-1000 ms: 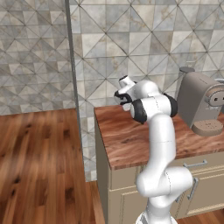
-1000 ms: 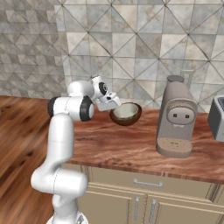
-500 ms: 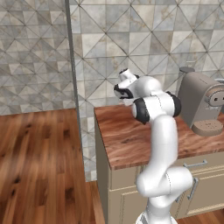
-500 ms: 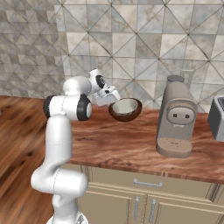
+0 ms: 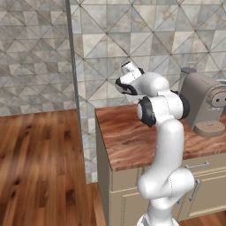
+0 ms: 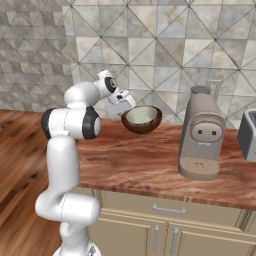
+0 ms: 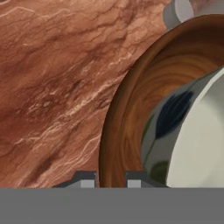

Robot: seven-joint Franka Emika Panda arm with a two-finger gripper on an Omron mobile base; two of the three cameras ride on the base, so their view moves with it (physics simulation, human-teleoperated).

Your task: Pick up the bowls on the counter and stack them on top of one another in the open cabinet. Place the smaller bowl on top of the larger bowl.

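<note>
Since a second ago the arm has lifted the brown bowl (image 6: 142, 119) higher above the tabletop (image 6: 150, 165), left of the coffee machine (image 6: 201, 135). The jaws clench its left rim. The hand view reveals the pale bowl (image 7: 192, 135) nested inside. The bowls' opening faces up, slightly tilted.

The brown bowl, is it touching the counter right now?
Apart. In the right base view the brown bowl hangs from the end effector, with a small gap between its underside and the counter.

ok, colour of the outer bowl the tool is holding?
Dark reddish-brown, glossy larger bowl; clearest in the hand view.
</note>
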